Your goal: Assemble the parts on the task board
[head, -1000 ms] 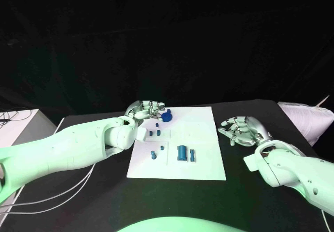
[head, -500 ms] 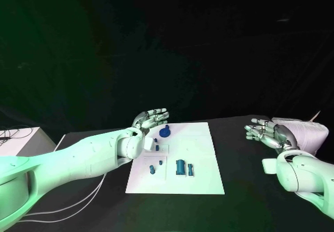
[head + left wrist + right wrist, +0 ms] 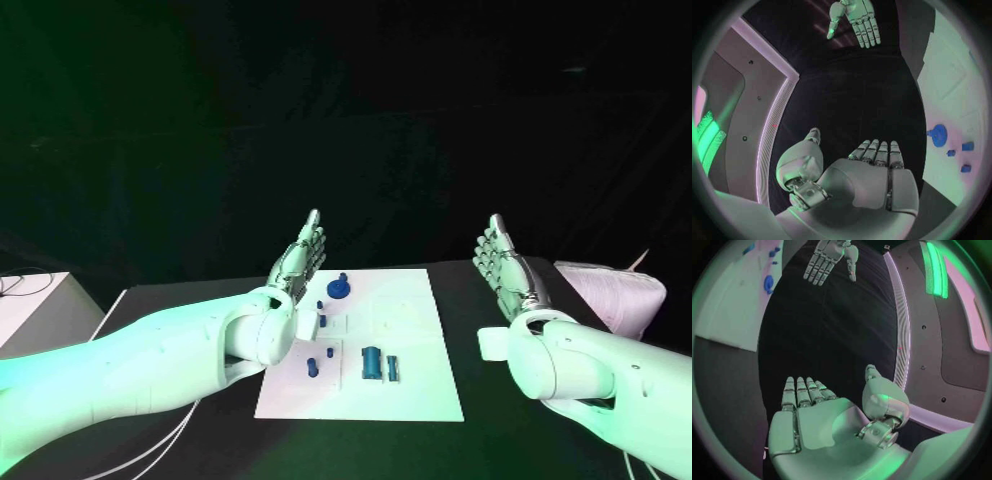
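The white task board (image 3: 411, 390) lies flat in the middle of the black table. Several blue parts sit on it: a round knobbed part (image 3: 338, 287) at its far left corner, small pieces (image 3: 320, 320) behind the left wrist, and taller blocks (image 3: 374, 362) near its middle. My left hand (image 3: 299, 257) is raised above the board's far left side, flat, fingers straight and together, holding nothing. My right hand (image 3: 500, 261) is raised to the right of the board, also flat and empty. The left wrist view shows the left hand (image 3: 876, 170), the round part (image 3: 937, 135) and the right hand (image 3: 856, 17).
A white box (image 3: 29, 305) stands off the table's left edge. A pale cloth bundle (image 3: 613, 295) lies at the table's right far corner. Black tabletop (image 3: 534, 440) surrounds the board on all sides but the far one.
Both hands have risen higher and straightened into flat, upright poses. The left hand left the round blue part on the board. The head view has tilted upward.
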Controlling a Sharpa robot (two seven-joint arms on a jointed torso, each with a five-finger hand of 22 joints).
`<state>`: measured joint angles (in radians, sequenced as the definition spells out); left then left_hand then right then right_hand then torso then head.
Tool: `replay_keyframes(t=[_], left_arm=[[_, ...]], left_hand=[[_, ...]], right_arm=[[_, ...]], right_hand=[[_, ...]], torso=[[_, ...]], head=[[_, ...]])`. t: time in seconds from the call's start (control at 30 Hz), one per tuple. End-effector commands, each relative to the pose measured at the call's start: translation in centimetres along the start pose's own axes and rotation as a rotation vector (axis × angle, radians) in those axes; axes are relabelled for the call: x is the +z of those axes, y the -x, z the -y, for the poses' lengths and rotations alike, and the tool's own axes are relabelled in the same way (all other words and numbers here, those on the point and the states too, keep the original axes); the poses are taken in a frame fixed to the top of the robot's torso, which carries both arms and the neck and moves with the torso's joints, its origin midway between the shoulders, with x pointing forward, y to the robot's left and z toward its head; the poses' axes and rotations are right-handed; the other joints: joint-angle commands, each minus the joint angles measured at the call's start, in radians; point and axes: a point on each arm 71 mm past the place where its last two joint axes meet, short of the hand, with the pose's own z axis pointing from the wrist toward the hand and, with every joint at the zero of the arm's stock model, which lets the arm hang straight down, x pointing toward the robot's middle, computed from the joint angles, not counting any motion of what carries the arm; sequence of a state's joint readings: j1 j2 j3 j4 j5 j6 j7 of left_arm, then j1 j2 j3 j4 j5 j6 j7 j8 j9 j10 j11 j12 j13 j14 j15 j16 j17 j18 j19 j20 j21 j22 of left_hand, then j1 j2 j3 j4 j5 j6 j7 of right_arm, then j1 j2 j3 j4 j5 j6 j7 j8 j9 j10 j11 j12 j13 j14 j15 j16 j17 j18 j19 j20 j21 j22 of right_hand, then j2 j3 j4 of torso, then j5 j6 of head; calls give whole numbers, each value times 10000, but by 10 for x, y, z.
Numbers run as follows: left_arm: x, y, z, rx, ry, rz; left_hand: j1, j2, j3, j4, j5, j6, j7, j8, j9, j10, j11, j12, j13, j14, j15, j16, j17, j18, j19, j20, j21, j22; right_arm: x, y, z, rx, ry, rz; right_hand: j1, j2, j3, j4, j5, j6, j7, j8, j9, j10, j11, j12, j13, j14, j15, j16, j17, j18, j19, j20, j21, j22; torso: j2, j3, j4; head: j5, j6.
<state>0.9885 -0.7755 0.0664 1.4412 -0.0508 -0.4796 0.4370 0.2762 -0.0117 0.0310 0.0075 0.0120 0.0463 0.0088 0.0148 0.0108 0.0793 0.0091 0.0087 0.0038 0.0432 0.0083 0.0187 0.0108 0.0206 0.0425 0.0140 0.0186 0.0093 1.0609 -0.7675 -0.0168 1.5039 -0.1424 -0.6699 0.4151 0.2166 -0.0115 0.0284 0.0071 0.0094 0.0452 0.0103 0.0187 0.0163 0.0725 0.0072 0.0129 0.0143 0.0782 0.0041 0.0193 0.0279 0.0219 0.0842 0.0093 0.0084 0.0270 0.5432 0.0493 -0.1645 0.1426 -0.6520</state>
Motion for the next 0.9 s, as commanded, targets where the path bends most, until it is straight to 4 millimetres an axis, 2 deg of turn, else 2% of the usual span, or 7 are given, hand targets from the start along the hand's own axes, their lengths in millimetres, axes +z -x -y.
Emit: replay_keyframes(t=[0.03, 0.07, 0.17, 0.27, 0.37, 0.9], left_arm=[[-5, -4, 11, 485, -500, 1299], [-7, -10, 14, 569, -544, 1335], [-11, -18, 17, 704, -610, 1391], [-14, -23, 19, 785, -647, 1423], [-15, -24, 20, 807, -657, 1432], [-15, -24, 20, 807, -657, 1432]], left_hand=[[-2762, 117, -310, -75, -120, -463, -88, -148, -108, -793, -91, -87, -38, -432, -83, -187, -108, -206, -425, -140, -186, -93], [-2762, 117, -310, -75, -120, -463, -88, -148, -108, -793, -91, -87, -38, -432, -83, -187, -108, -206, -425, -140, -186, -93], [-2762, 117, -310, -75, -120, -463, -88, -148, -108, -793, -91, -87, -38, -432, -83, -187, -108, -206, -425, -140, -186, -93], [-2762, 117, -310, -75, -120, -463, -88, -148, -108, -793, -91, -87, -38, -432, -83, -187, -108, -206, -425, -140, -186, -93], [-2762, 117, -310, -75, -120, -463, -88, -148, -108, -793, -91, -87, -38, -432, -83, -187, -108, -206, -425, -140, -186, -93], [-2762, 117, -310, -75, -120, -463, -88, -148, -108, -793, -91, -87, -38, -432, -83, -187, -108, -206, -425, -140, -186, -93]], right_arm=[[-6, 0, -5, 631, 157, 904], [-8, -2, -7, 749, 155, 934], [-10, -4, -8, 868, 151, 966], [-11, -4, -8, 874, 151, 967], [-11, -4, -8, 874, 151, 967], [-11, -4, -8, 874, 151, 967]], right_hand=[[-2166, 115, -284, -71, -94, -452, -103, -187, -163, -725, -72, -129, -143, -782, -41, -193, -279, -219, -842, -93, -84, -270], [-2166, 115, -284, -71, -94, -452, -103, -187, -163, -725, -72, -129, -143, -782, -41, -193, -279, -219, -842, -93, -84, -270], [-2166, 115, -284, -71, -94, -452, -103, -187, -163, -725, -72, -129, -143, -782, -41, -193, -279, -219, -842, -93, -84, -270], [-2166, 115, -284, -71, -94, -452, -103, -187, -163, -725, -72, -129, -143, -782, -41, -193, -279, -219, -842, -93, -84, -270], [-2166, 115, -284, -71, -94, -452, -103, -187, -163, -725, -72, -129, -143, -782, -41, -193, -279, -219, -842, -93, -84, -270], [-2166, 115, -284, -71, -94, -452, -103, -187, -163, -725, -72, -129, -143, -782, -41, -193, -279, -219, -842, -93, -84, -270]], torso=[[6, -258, 860], [7, -310, 1035], [8, -397, 1324], [9, -456, 1523], [10, -489, 1634], [10, -493, 1645]], head=[[-653, 237], [-825, 300], [-1110, 404], [-1305, 476], [-1414, 516], [-1426, 520]])
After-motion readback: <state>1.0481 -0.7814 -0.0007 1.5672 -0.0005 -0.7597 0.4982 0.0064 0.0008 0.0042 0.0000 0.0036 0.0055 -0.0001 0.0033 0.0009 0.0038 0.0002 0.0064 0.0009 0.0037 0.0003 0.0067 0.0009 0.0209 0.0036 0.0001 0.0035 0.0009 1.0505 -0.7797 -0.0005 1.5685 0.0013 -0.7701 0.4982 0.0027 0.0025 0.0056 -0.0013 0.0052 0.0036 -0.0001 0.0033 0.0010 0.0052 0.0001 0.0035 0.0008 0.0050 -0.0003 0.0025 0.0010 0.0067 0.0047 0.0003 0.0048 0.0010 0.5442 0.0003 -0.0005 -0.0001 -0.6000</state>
